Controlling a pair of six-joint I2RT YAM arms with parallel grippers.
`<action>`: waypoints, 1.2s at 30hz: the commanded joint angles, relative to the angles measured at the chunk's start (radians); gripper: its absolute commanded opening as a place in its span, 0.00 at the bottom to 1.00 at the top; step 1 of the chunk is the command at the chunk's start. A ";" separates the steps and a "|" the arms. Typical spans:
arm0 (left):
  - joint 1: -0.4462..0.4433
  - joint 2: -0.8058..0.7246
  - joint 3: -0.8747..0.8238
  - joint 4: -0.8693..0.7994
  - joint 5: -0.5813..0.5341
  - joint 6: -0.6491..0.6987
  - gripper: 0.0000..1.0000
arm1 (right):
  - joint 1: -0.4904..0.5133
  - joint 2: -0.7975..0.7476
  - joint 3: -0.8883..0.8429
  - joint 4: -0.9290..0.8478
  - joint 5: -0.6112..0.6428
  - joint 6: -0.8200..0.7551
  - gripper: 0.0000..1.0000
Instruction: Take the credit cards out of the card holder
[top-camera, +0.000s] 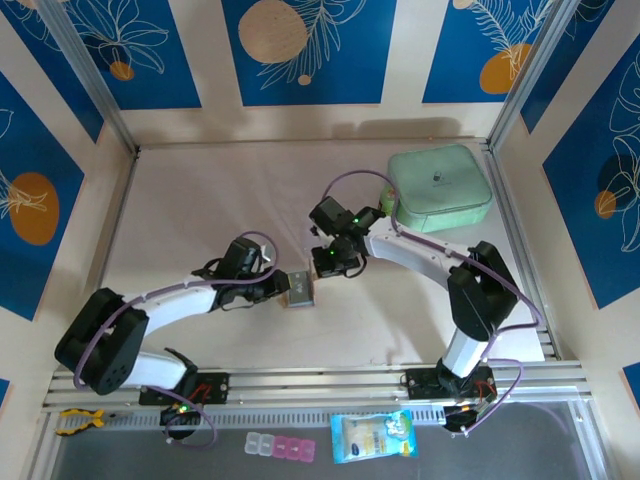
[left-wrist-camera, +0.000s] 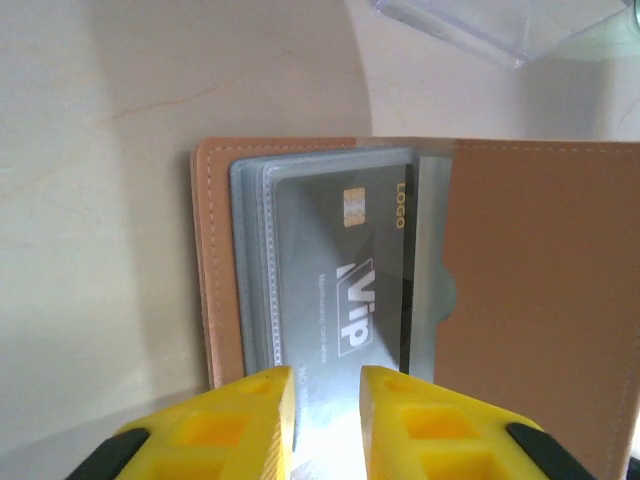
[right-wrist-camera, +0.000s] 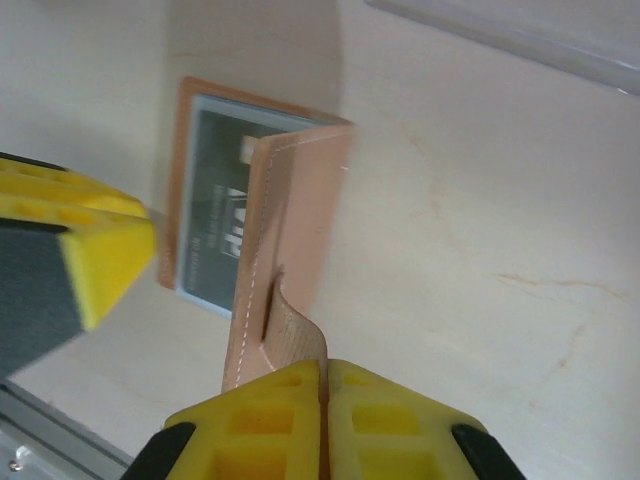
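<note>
The card holder (top-camera: 300, 287) is a small tan leather wallet lying open mid-table between the two arms. In the left wrist view the card holder (left-wrist-camera: 540, 300) shows grey pockets, and a dark credit card (left-wrist-camera: 345, 270) with pale "Vip" print lies inside one of them. My left gripper (left-wrist-camera: 327, 400) hangs over that card's near end, jaws narrow with a gap between them. I cannot tell whether they touch the card. My right gripper (right-wrist-camera: 325, 375) is shut on the tan strap of the card holder (right-wrist-camera: 290, 230), holding the flap up. From above, the left gripper (top-camera: 276, 286) and right gripper (top-camera: 325, 268) flank the holder.
A mint-green zip case (top-camera: 440, 188) sits at the back right. On the near ledge lie pink-and-clear pill boxes (top-camera: 280, 447), a blue packet (top-camera: 372, 437) and a yellow clip (top-camera: 78, 420). Metal rails (top-camera: 330, 380) run along the front edge.
</note>
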 joint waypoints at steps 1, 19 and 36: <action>-0.002 0.020 0.032 -0.017 -0.008 0.016 0.23 | -0.023 -0.049 -0.055 -0.010 0.007 -0.002 0.07; -0.032 0.087 0.068 -0.086 -0.061 0.022 0.13 | -0.140 -0.081 -0.293 0.152 -0.029 0.010 0.07; -0.081 0.187 0.105 -0.074 -0.051 -0.009 0.12 | -0.196 -0.046 -0.384 0.250 -0.054 -0.002 0.08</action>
